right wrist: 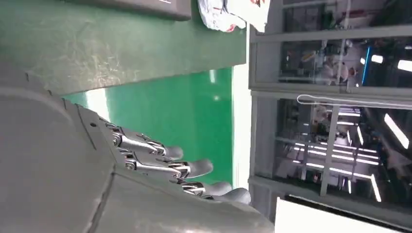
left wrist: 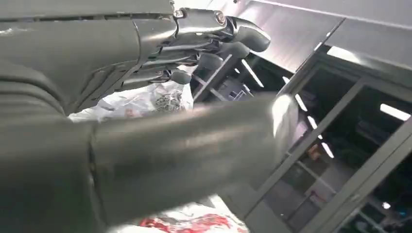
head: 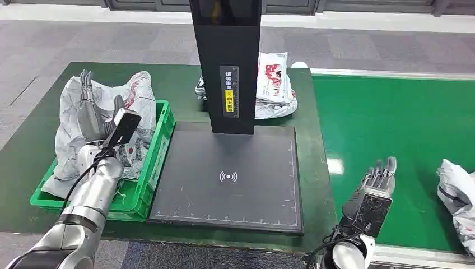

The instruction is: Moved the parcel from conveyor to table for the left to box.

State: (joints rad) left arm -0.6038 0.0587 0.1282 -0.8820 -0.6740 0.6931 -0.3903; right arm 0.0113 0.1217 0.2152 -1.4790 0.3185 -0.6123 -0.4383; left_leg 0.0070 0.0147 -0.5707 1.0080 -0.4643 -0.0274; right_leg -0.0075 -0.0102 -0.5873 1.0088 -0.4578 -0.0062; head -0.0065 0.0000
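Observation:
A crumpled white-grey parcel (head: 140, 89) with red print lies in the green crate (head: 162, 140) at the table's left. My left hand (head: 92, 115) hovers over it with its fingers stretched out and apart, holding nothing; the left wrist view shows those fingers (left wrist: 214, 43) spread above the parcel (left wrist: 145, 99). Another white parcel (head: 456, 196) lies on the green conveyor (head: 392, 117) at the far right edge. My right hand (head: 376, 188) is raised over the conveyor's near side, left of that parcel and apart from it, fingers straight (right wrist: 165, 165) and empty.
A black scanner pad (head: 224, 190) with a tall black post (head: 227, 61) fills the middle of the dark green table (head: 33, 140). Behind the post lies a further white and red parcel (head: 275, 84), also seen in the right wrist view (right wrist: 228, 12). The conveyor's metal rail (head: 414, 255) runs along the near edge.

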